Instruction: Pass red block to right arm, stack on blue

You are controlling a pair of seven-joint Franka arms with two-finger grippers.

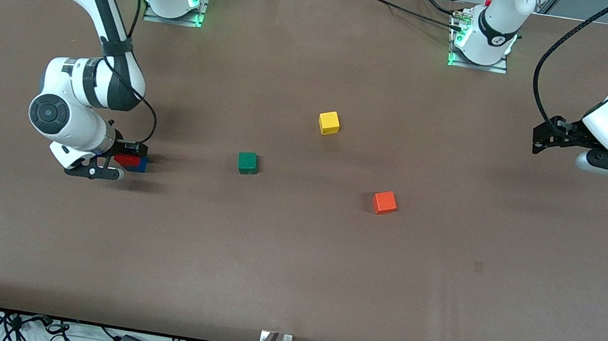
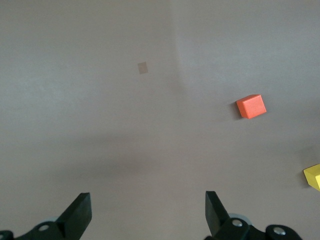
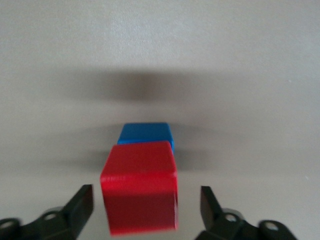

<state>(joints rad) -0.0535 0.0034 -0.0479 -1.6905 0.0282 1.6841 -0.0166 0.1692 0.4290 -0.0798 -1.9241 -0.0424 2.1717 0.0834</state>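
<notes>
From the front, the right pincer (image 1: 115, 164) is low at the right arm's end of the bench (image 1: 292, 263), with the red block (image 1: 127, 159) at its tips, touching the blue block (image 1: 139, 164); the left pincer (image 1: 546, 141) waits up high, well apart; in the left wrist view its fingers (image 2: 80, 216) are spread wide and hold nothing; in the right wrist view the right pincer's fingers (image 3: 82, 202) stand apart from the red block (image 3: 140, 192), which sits on the blue block (image 3: 146, 133), a bit off to one side; it looks small, hard and light, best pinched on two flat sides.
</notes>
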